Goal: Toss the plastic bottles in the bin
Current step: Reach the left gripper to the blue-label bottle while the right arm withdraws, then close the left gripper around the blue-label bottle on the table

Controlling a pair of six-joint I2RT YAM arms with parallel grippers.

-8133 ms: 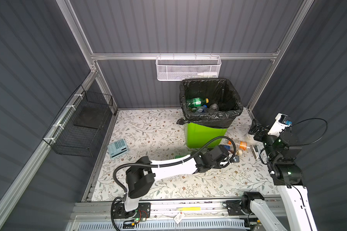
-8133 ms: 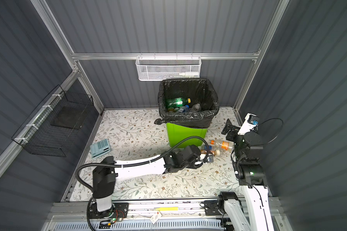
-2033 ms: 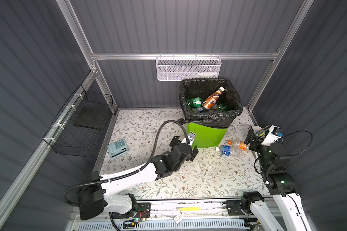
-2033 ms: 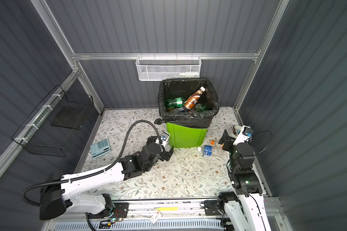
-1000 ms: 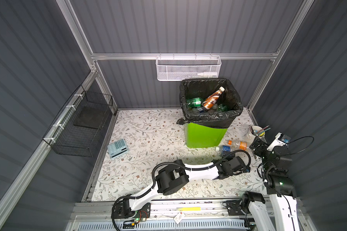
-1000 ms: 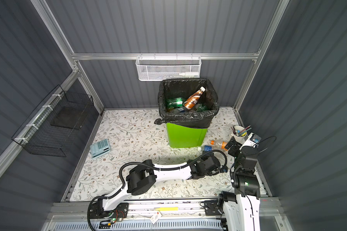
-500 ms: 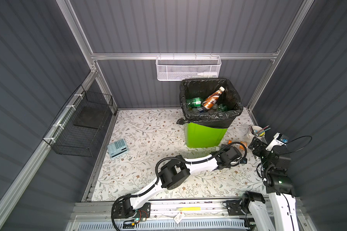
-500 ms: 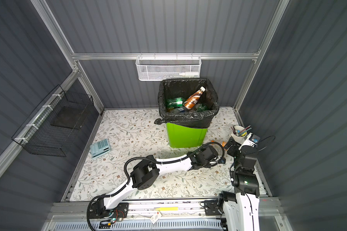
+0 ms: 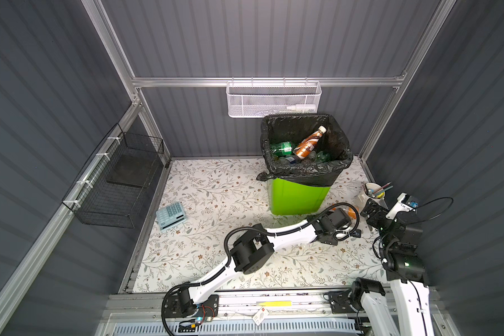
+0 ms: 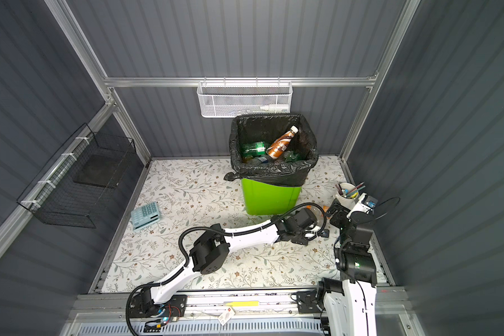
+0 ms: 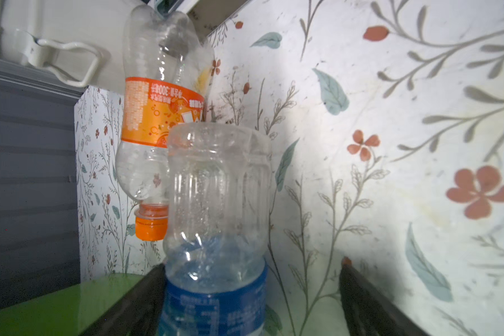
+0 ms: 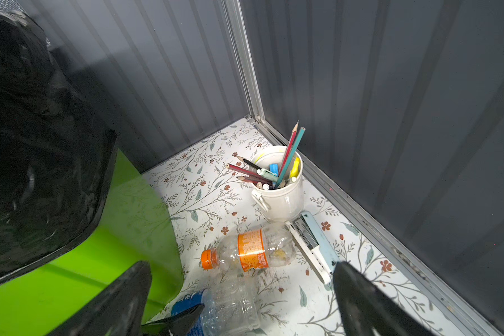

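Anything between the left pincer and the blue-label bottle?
Nothing visible. In the left wrist view the blue-label bottle lies inside the open left pincer, close against one side. The orange-label bottle lies beyond it, not in the gap.

Both top views give you the whole worktop (image 9: 216,186) from high overhead, looking down; your two wrist cameras sit low and close, sharing the orange-label bottle (image 11: 157,110) (image 12: 249,253).
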